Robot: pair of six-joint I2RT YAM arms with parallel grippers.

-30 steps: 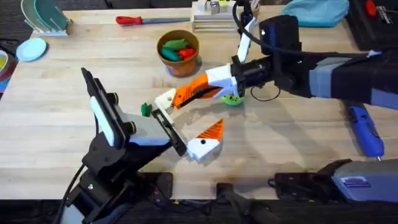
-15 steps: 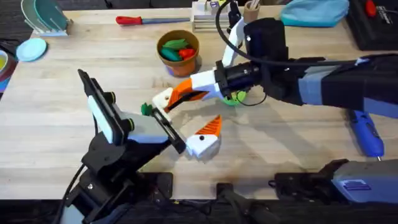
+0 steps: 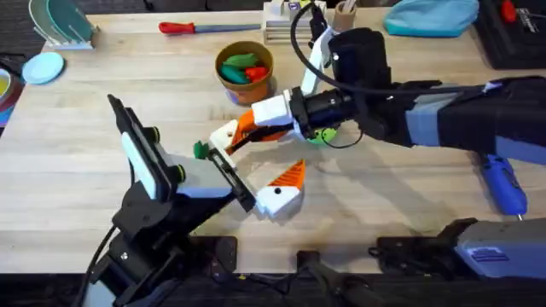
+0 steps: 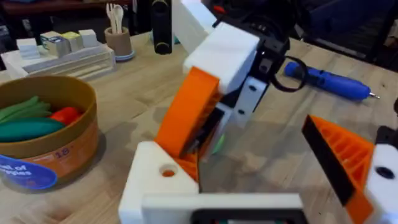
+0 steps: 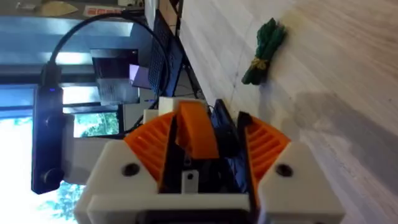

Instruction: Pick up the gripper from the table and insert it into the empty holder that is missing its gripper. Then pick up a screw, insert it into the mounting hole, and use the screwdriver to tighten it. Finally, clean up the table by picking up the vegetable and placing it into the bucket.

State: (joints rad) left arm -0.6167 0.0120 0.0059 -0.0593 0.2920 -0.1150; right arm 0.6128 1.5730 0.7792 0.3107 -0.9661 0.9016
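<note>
Overhead view, far left: left arm base at lower left, its left gripper (image 3: 223, 162) just left of centre. In the left wrist view a white block, the empty holder (image 4: 163, 180), sits at bottom centre with a mounting hole on top; it is part of the left gripper itself, whose one fitted finger shows at the right. Just upper-left of that gripper overhead lies the vegetable (image 3: 200, 150), tiny and dark green, on bare wood. It looks light and soft; pinch across its middle, gently, as it may roll or slip.

Centre: the gripper (image 3: 247, 126), the loose orange wedge, is pinched narrow between the orange ribbed pads of the right gripper (image 5: 198, 140), held tilted with its white base at the holder. It is rigid plastic, light, with smooth sloped faces, so it could twist out of a grip. Best held on the flat sides near the tip, leaving the thick end free for seating.

Upper centre: the bucket (image 3: 245, 72), already holding toy veg. Below centre: the left gripper's fitted finger with orange tip (image 3: 282, 193).

Far right: the screwdriver (image 3: 501, 179), blue, lying on the table well apart. Stiff, heavier, round body; grasp mid-barrel so it does not roll.
</note>
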